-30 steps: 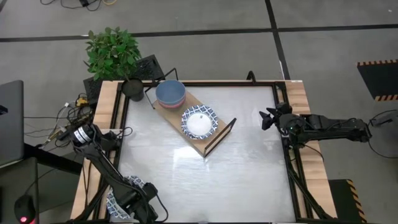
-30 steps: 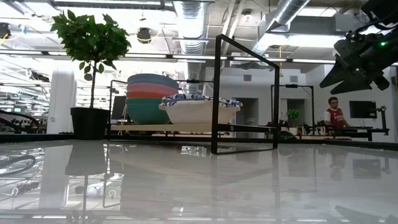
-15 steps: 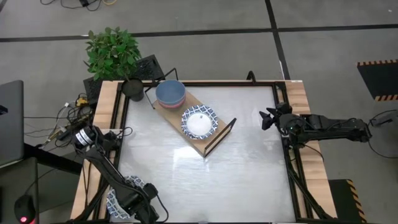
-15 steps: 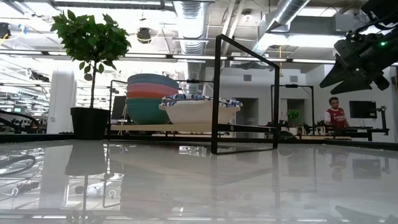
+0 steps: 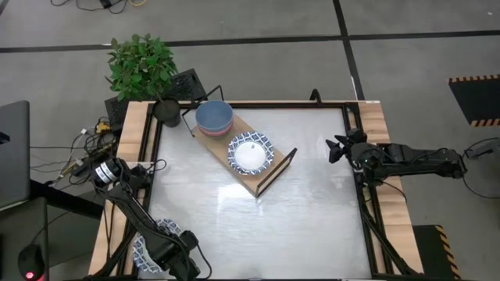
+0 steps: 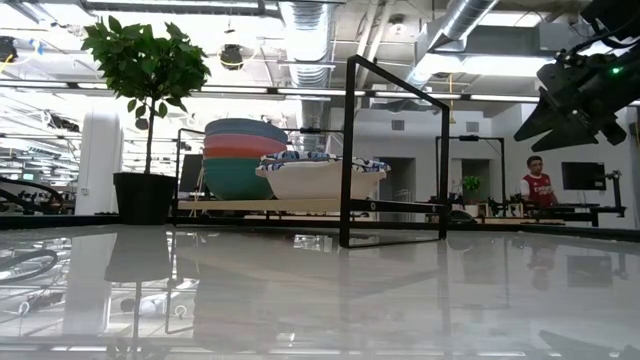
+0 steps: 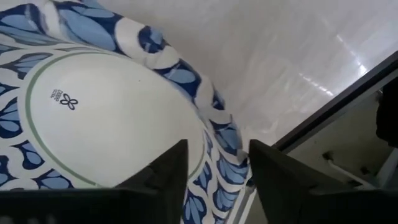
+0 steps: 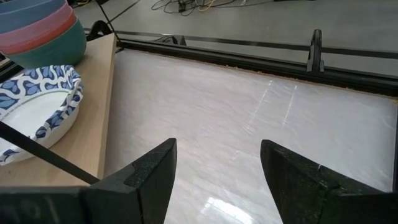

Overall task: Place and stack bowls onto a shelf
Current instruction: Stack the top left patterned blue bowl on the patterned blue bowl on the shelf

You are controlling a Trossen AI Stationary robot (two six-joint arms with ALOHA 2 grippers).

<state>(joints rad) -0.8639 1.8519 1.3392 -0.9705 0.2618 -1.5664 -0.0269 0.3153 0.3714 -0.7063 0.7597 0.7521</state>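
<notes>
The shelf (image 5: 248, 158) lies slantwise across the far half of the table (image 5: 312, 211), and everything here is placed from it. At its far end, nearest the potted plant (image 5: 141, 66), sits the stack of small bowls (image 5: 213, 118), light blue on top with pink, red and teal showing beneath in the low view. Just beside the stack, toward the shelf's near end, a patterned bowl (image 5: 250, 153) rests on the board. Well away from the shelf, at the table's near left corner, the left gripper (image 7: 214, 171) is down over a second patterned bowl (image 7: 93, 118); its two fingers (image 7: 163, 176) stand apart astride that bowl's blue-and-white rim, one over the white centre and one outside, though I cannot tell whether they touch it. The right gripper (image 8: 217, 168) hangs off the shelf's right, over the table's right edge, its fingers spread wide and holding nothing.
</notes>
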